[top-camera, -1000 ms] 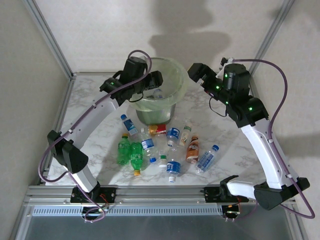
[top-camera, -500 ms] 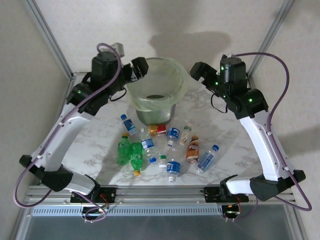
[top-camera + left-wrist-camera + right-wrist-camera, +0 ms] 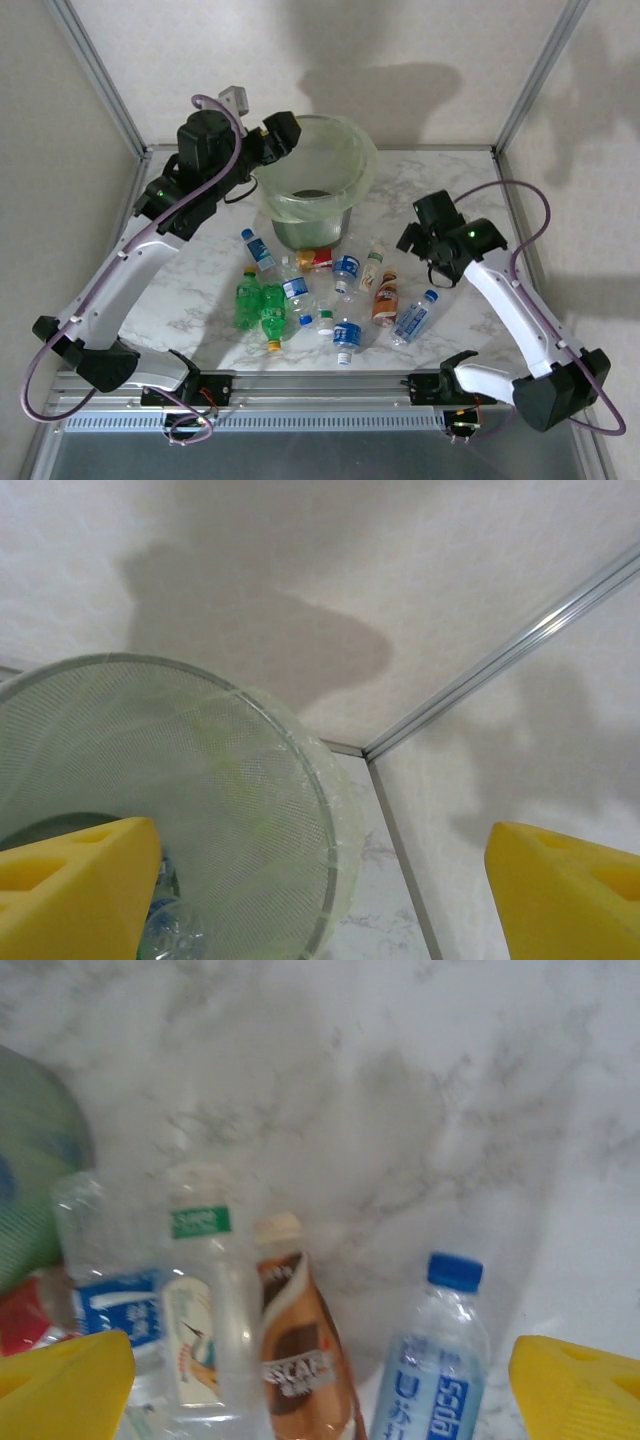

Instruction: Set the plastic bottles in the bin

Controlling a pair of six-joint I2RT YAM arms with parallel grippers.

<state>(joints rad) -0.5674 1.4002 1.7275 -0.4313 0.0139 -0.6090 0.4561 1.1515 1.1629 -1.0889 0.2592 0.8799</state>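
Left gripper gaped wide, empty, above the bin; right gripper hung open, empty, over the brown Nescafé bottle.

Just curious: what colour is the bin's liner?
The liner is pale translucent green, clearest in the left wrist view.

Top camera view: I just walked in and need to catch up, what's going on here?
The job here is getting the plastic bottles into the bin. The left gripper hangs open and empty at the bin's rim. The right gripper, also open, hovers over the pile near the brown bottle. About a dozen bottles lie on the table.
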